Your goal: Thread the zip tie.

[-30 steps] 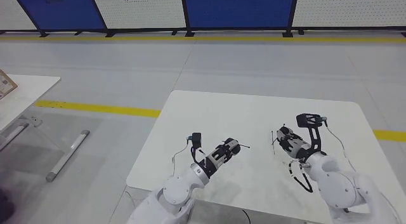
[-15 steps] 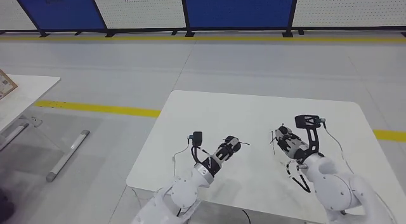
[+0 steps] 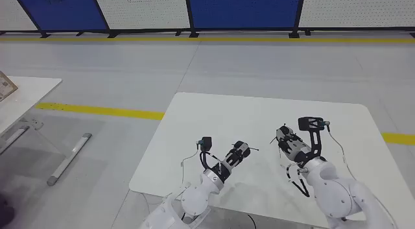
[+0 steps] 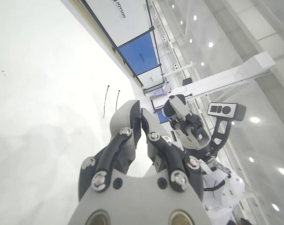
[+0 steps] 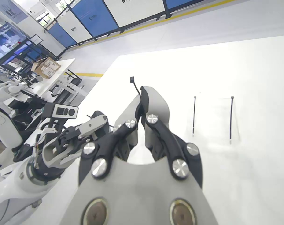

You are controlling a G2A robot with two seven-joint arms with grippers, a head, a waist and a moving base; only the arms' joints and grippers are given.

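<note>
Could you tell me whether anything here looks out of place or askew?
Only mildly: the zip tie clamped in the right gripper bends sideways where it sticks out, its head leaning off-axis. The two spare ties on the table lie straight.

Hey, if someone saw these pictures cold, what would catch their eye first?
First, the right gripper, shut on a thin black plastic zip tie whose square head sticks out past its fingertips above the white table. Then two more black zip ties lying straight and side by side, apart, on that table, and the left gripper, shut, close by.
</note>
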